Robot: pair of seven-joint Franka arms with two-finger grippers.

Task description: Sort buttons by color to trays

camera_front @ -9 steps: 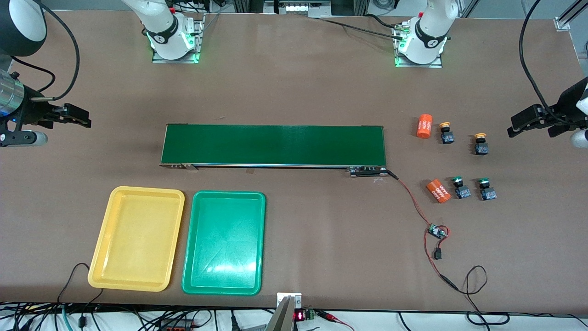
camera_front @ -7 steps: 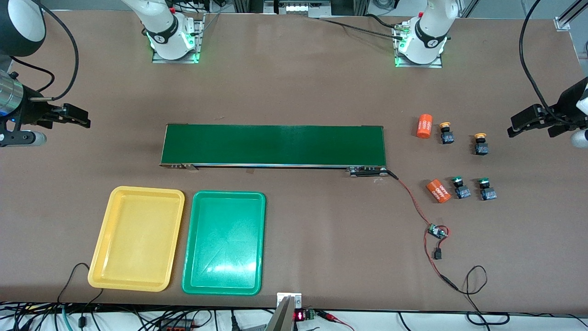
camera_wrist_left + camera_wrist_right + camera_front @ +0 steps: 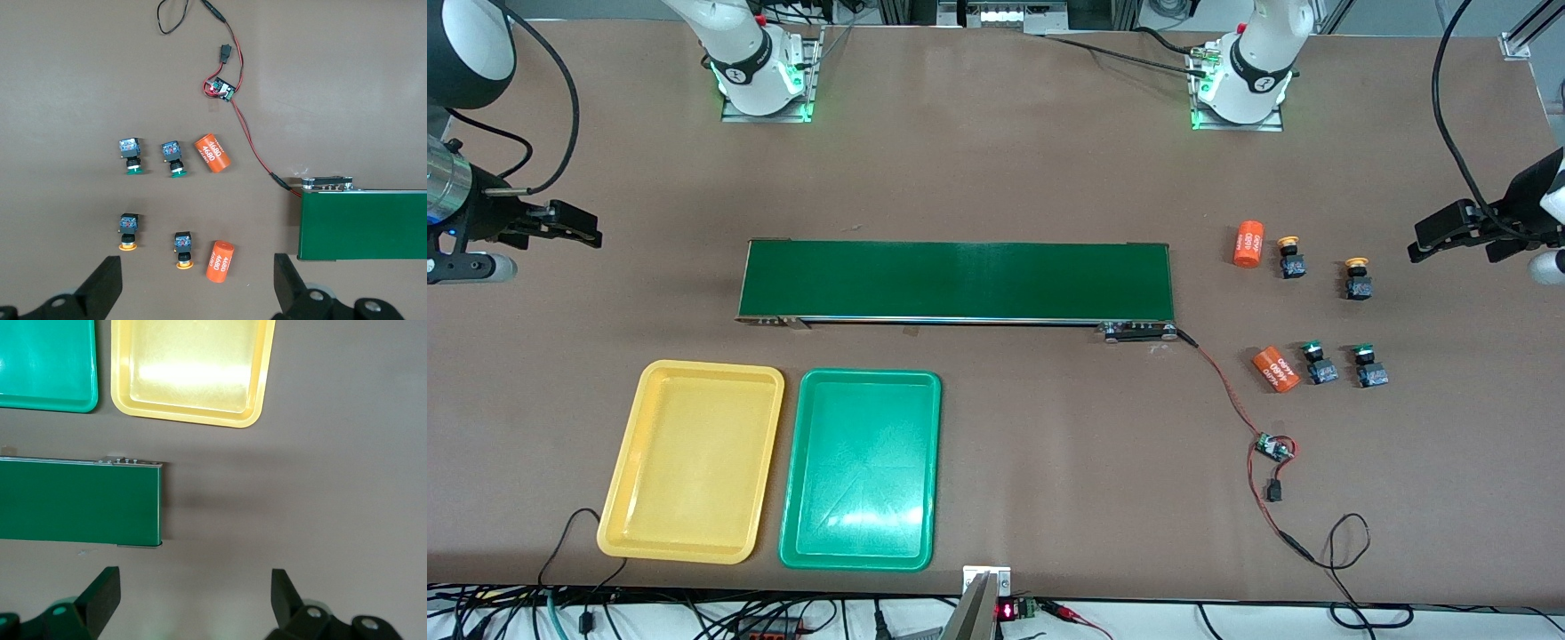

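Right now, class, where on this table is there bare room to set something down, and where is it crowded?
Free: both trays, yellow and green, hold nothing; bare table lies between the green tray and the red wire, and between the belt and the arm bases. Crowded: the left arm's end, where four buttons and two orange cylinders cluster.

The yellow tray point(image 3: 692, 462) and the green tray point(image 3: 861, 469) look like smooth glossy plastic with bright reflections. The table point(image 3: 1005, 160) has a matt brown surface. The conveyor belt point(image 3: 957, 281) is dark green with a soft sheen. The gripper fingers point(image 3: 100, 293) are matt black.
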